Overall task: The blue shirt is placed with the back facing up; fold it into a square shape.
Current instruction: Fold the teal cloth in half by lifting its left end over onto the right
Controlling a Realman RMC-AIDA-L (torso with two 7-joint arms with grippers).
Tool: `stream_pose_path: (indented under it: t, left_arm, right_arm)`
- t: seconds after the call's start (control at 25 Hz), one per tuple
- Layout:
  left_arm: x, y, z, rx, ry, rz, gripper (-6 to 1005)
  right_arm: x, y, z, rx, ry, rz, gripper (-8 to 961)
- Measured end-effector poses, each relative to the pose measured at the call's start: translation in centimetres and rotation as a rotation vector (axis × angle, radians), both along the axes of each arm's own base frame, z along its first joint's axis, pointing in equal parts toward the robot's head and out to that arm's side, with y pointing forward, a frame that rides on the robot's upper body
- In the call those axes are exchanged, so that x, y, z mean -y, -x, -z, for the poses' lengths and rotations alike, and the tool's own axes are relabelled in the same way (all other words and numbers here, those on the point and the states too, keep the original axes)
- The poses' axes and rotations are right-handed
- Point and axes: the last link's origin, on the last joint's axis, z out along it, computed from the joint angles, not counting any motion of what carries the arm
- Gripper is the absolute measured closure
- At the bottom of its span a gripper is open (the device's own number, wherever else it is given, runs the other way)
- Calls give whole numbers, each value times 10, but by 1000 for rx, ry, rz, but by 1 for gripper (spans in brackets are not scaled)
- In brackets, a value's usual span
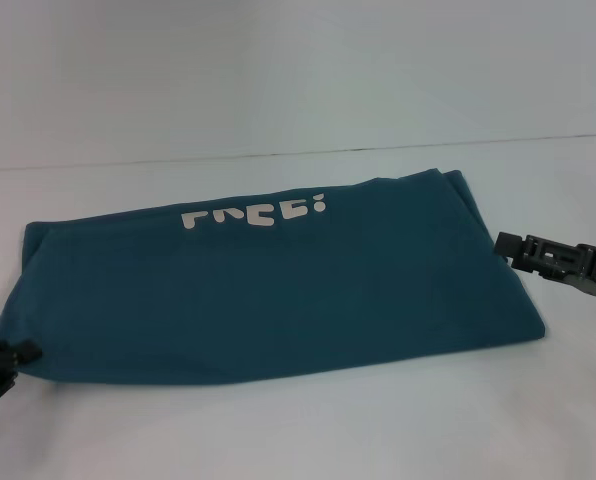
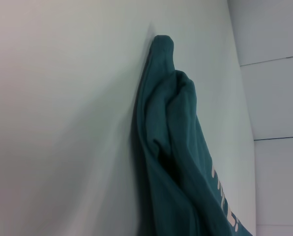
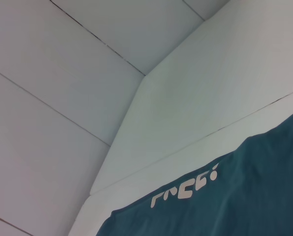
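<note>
- One table [image 1: 298, 440], white, carrying everything.
- One blue shirt [image 1: 268, 290], folded into a wide band at the table's middle; one row of cream lettering [image 1: 255, 214] along its far edge.
- Two grippers: right gripper [image 1: 506, 247] touching the shirt's right edge, left gripper [image 1: 23, 353] at its near-left corner; I cannot tell either claw's state.

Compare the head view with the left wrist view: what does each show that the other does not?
Only the head view shows both pincers, the left pincer at the blue shirt's near left corner and the right pincer at its right edge. Only the left wrist view shows a bunched, raised fold. Both share the shirt, its cream lettering and the white table.
</note>
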Motion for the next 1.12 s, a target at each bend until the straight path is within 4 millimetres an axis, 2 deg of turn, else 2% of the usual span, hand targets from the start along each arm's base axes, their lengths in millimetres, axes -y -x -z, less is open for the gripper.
stream_pose_path:
  t: [1.12]
  left_arm:
    - [2,0,-2,11,-7,2,992]
  right_arm:
    - [2,0,2,-7,7,1,122]
